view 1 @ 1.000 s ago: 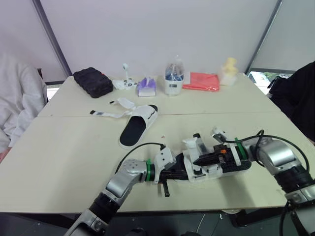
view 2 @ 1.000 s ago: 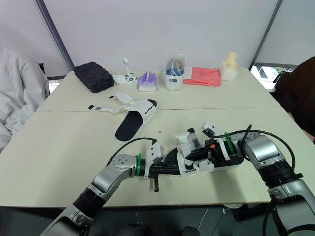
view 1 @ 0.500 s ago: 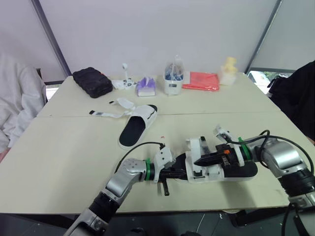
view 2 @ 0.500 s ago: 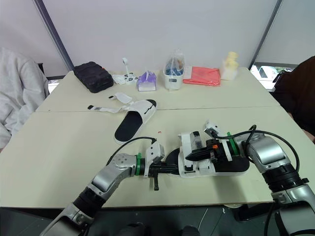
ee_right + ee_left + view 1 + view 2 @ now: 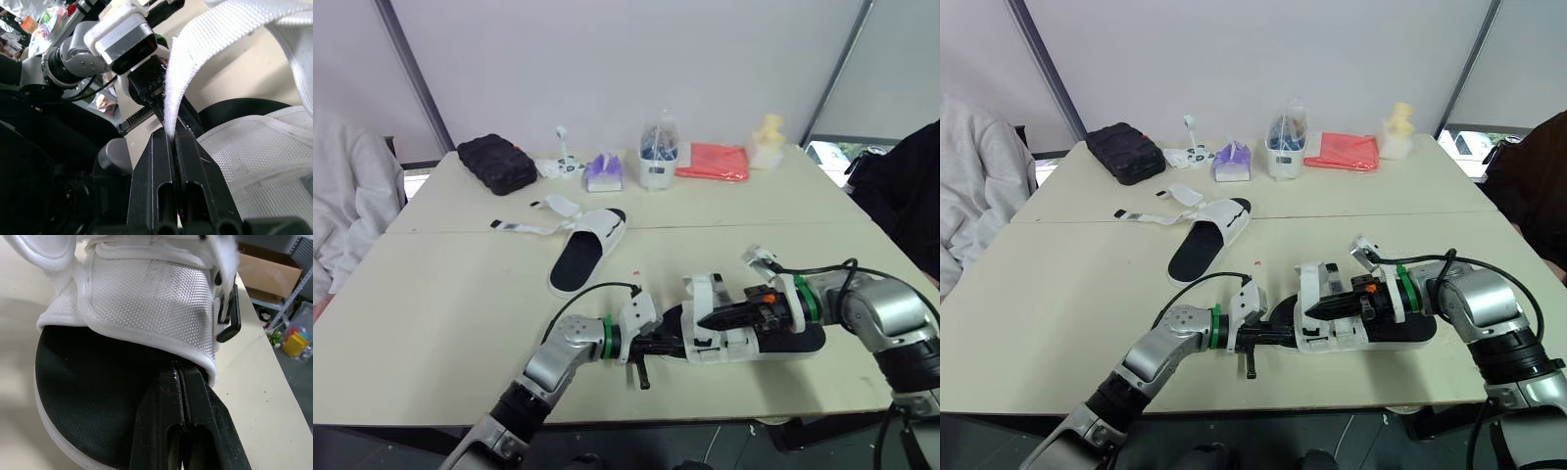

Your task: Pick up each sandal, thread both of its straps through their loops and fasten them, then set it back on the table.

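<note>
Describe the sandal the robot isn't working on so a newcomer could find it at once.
On the cream table, look just in front of the purple tissue pack. The loose sandal lies there alone, white with a black footbed, its undone straps splayed flat toward the left. The other sandal sits at the near edge, one strap pinched in the right gripper.
</note>
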Controlling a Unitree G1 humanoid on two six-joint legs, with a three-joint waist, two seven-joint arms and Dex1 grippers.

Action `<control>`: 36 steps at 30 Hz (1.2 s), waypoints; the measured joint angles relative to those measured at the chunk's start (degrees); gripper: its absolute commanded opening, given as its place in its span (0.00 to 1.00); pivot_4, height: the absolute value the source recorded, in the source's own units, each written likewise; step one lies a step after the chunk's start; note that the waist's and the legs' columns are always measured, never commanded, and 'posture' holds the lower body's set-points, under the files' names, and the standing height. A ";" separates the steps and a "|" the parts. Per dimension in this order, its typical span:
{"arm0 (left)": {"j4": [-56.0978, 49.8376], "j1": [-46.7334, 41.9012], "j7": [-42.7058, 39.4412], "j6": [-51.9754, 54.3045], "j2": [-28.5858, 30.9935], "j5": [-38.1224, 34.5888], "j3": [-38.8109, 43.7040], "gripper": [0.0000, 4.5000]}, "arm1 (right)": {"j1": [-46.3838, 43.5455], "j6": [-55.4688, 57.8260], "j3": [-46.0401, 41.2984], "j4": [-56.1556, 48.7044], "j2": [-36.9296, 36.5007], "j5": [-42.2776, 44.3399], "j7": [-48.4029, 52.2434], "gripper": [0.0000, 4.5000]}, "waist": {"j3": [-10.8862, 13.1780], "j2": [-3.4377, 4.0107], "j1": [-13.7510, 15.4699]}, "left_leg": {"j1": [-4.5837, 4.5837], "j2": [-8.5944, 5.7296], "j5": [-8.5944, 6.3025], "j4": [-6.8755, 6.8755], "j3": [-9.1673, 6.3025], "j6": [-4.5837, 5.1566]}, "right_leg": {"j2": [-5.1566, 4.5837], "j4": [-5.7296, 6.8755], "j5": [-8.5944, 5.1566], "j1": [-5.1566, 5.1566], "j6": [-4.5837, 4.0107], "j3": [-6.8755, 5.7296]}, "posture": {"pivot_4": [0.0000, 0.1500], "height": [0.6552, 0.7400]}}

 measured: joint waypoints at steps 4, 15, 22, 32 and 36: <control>0.01 0.00 0.00 0.00 0.00 0.00 0.01 0.00 | 1.06 -0.45 0.09 0.02 -0.54 -0.34 0.04 0.00 | 0.00 0.00 0.00 | 0.00 0.00 0.00 0.00 0.01 0.00 | 0.00 0.00 0.00 0.00 0.00 0.00 | 1.00 1.00; 0.01 0.03 0.00 0.00 -0.21 0.00 -0.11 0.00 | 1.51 -9.72 3.28 0.87 -2.09 -5.88 0.82 0.00 | 0.00 0.00 0.04 | 0.00 0.00 0.00 0.00 0.00 0.00 | 0.01 0.00 0.00 0.02 0.01 -0.03 | 1.00 1.00; 0.02 0.02 0.13 0.01 -0.22 -0.02 -0.08 0.00 | 2.31 -14.71 4.48 -1.34 -3.53 -8.22 2.47 0.00 | 0.00 0.00 0.01 | 0.00 0.01 0.00 -0.02 -0.01 0.00 | 0.01 0.00 0.00 0.01 0.02 -0.04 | 1.00 1.00; 0.24 -0.08 0.15 0.01 -0.18 -0.03 0.08 0.00 | 1.22 -8.19 3.14 -0.84 -2.63 -4.83 2.21 0.00 | 0.00 0.00 0.01 | 0.00 0.01 0.00 -0.01 -0.01 -0.01 | 0.00 0.00 0.00 0.01 0.01 -0.03 | 1.00 1.00; 0.30 -0.11 0.15 -0.02 -0.19 -0.04 0.08 0.00 | 1.01 -5.74 2.76 -0.84 -2.62 -3.54 2.18 0.00 | 0.00 0.00 0.01 | 0.00 0.01 0.00 -0.01 0.00 -0.01 | 0.00 0.00 0.00 0.01 0.00 -0.03 | 1.00 1.00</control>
